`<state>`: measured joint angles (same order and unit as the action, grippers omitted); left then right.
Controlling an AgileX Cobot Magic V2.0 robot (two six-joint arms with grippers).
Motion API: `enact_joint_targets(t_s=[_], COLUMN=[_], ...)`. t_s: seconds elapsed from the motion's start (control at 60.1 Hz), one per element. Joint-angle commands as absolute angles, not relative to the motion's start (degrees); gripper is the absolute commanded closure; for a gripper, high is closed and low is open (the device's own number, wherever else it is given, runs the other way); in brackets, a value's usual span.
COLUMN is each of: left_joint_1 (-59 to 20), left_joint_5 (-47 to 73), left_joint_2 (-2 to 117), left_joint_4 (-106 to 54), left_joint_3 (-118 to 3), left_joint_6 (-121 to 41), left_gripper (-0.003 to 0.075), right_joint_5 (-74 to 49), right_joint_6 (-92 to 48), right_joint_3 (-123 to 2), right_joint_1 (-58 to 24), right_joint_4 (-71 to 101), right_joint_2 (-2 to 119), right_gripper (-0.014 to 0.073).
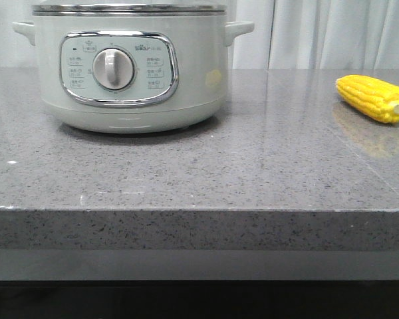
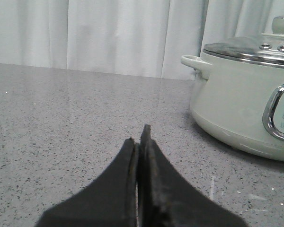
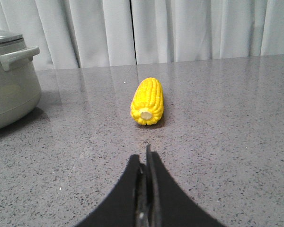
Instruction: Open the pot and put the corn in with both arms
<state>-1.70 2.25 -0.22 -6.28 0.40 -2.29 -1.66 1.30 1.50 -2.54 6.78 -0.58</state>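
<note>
The pale grey-green pot (image 1: 130, 66) stands at the back left of the grey stone table, its steel-rimmed lid (image 1: 130, 8) on. The left wrist view shows it (image 2: 241, 99) with the lid (image 2: 248, 49) closed. The yellow corn (image 1: 374, 98) lies at the table's right side, its pale stub end toward the front right. In the right wrist view the corn (image 3: 147, 101) lies straight ahead of my right gripper (image 3: 143, 153), which is shut, empty and well short of it. My left gripper (image 2: 138, 135) is shut and empty, low over the table beside the pot. Neither gripper shows in the front view.
The grey speckled table (image 1: 199, 166) ends in a thick front edge (image 1: 199, 226). White curtains (image 1: 332, 33) hang behind it. One pot side handle (image 3: 19, 56) juts toward the corn's side.
</note>
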Motion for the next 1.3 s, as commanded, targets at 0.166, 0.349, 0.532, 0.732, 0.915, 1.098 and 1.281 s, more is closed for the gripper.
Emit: enact_joint_targets(t_s=[0.166, 0.349, 0.532, 0.732, 0.915, 1.098, 1.281], left_joint_1=[-1.6, -1.6, -1.6, -1.6, -1.7, -1.7, -1.7], left_joint_5=[-2.4, -2.4, -2.4, -2.8, -6.7, -6.0, 1.7], left_joint_2=[-1.4, -1.4, -1.4, -1.4, -1.4, -1.1, 1.1], left_joint_4=[-6.3, -6.3, -6.3, -6.3, -8.7, -9.0, -8.9], left_joint_3=[0.7, 0.7, 0.7, 0.7, 0.3, -5.9, -17.9], left_joint_6=[-2.1, -2.1, -2.1, -2.1, -2.0, -2.0, -2.0], left_gripper=[0.0741, 0.0741, 0.0741, 0.0741, 0.0741, 0.0741, 0.0741], right_joint_5=[3.2, 3.2, 3.2, 3.2, 6.0, 2.2, -8.9], right_joint_6=[1.1, 1.1, 1.1, 1.1, 1.2, 1.2, 1.1], right_joint_3=[1.6, 1.6, 1.6, 1.6, 1.4, -4.2, -16.2], right_joint_1=[-2.3, -2.3, -2.3, -2.3, -2.4, -2.4, -2.4], right_joint_4=[6.2, 6.2, 6.2, 6.2, 6.3, 6.6, 6.6], right_joint_2=[-1.9, -1.9, -1.9, -1.9, -1.9, -1.9, -0.7], right_gripper=[0.0662, 0.0662, 0.0662, 0.0662, 0.0662, 0.0662, 0.0662])
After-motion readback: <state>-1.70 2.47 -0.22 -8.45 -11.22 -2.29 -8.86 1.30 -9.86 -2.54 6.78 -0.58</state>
